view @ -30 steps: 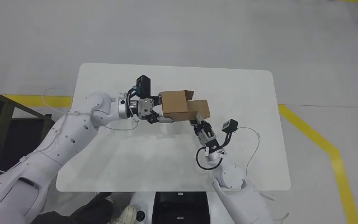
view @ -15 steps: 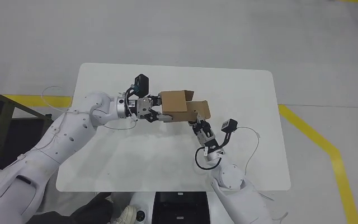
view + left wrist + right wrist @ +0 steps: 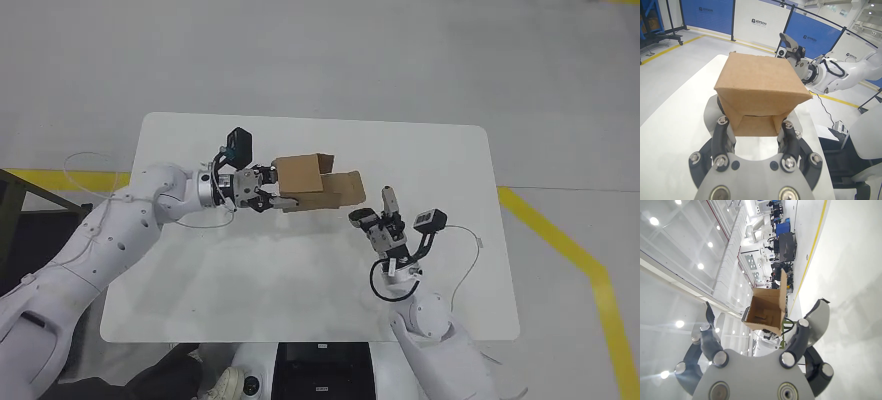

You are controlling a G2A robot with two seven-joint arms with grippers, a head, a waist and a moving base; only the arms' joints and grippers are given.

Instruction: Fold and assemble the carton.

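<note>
A brown cardboard carton point(image 3: 312, 180) is held above the white table point(image 3: 200, 290), its open end and loose flaps turned toward the right arm. My left gripper point(image 3: 268, 189) is shut on its closed end, with a finger point(image 3: 720, 130) on each side of the carton point(image 3: 757, 89). My right gripper point(image 3: 377, 208) stands open a short way off from the carton, touching nothing. In the right wrist view the carton point(image 3: 765, 311) shows its open mouth, folded inner flaps and one raised flap, with my right gripper point(image 3: 764, 311) spread wide before it.
A thin cable point(image 3: 465, 255) trails from the right arm over the table's right side. Another cable point(image 3: 85, 165) loops off the left edge. Yellow floor lines point(image 3: 560, 240) run beside the table.
The right gripper let go of the carton's flap, drew back to the right and opened. The left arm swung the carton slightly left.
</note>
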